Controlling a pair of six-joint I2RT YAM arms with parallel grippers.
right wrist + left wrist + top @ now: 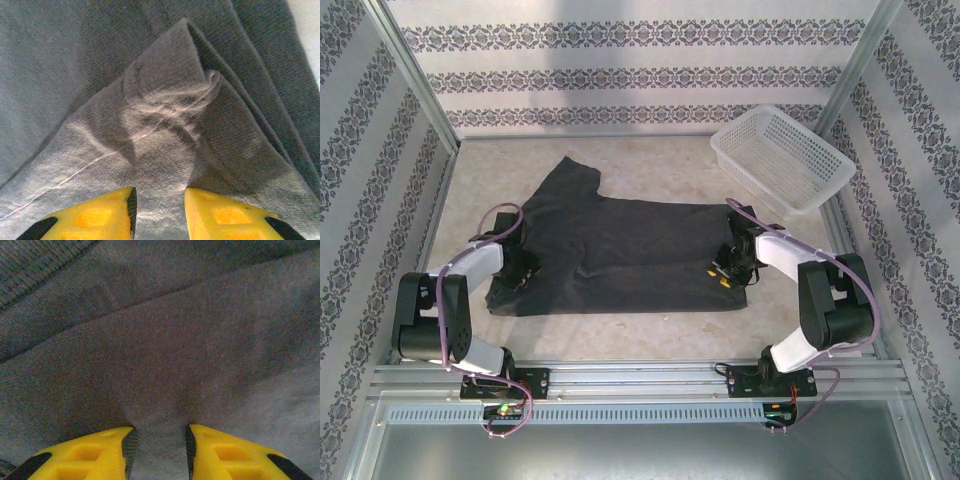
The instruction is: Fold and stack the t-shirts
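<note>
A dark charcoal t-shirt (pixel 620 240) lies spread on the table, one sleeve (pixel 570 175) pointing to the far left. My left gripper (pixel 523 268) sits low on the shirt's near left edge. In the left wrist view its yellow fingers (pixel 100 455) stand apart over the grey cloth (pixel 160 390), and the gripper (pixel 160 435) is part open. My right gripper (pixel 725 270) is at the shirt's near right edge. The right wrist view shows it (pixel 159 195) part open over a wrinkled, doubled fold of the cloth (pixel 165 125) with a stitched hem.
A white plastic mesh basket (pixel 782 158) stands at the back right, close behind the right arm. Patterned walls and metal posts enclose the table. Bare tabletop (pixel 650 170) shows behind the shirt and along the front rail (pixel 640 375).
</note>
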